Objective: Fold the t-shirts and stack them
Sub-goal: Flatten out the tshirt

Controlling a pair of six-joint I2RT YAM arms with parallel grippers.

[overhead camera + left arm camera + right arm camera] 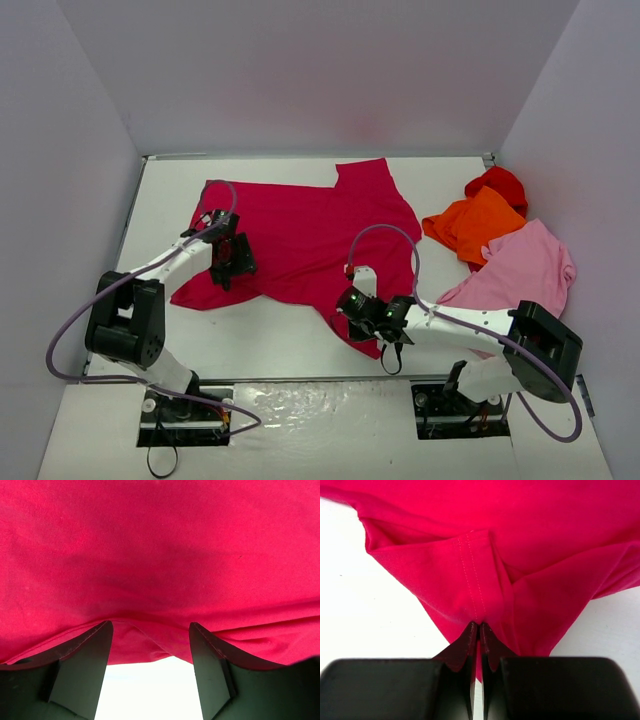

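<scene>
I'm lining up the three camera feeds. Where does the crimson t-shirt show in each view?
Top external: the crimson t-shirt lies spread across the middle of the picture.
Left wrist: it fills the upper frame, above the open left tool.
Right wrist: it covers the top and centre; the right tool is shut on its stitched edge.
Shared landmark: the white table along the shirt's near edge.

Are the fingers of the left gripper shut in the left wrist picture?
No, the two fingers of the left gripper stand wide apart, and the edge of the crimson t-shirt lies across the gap between them.
</scene>
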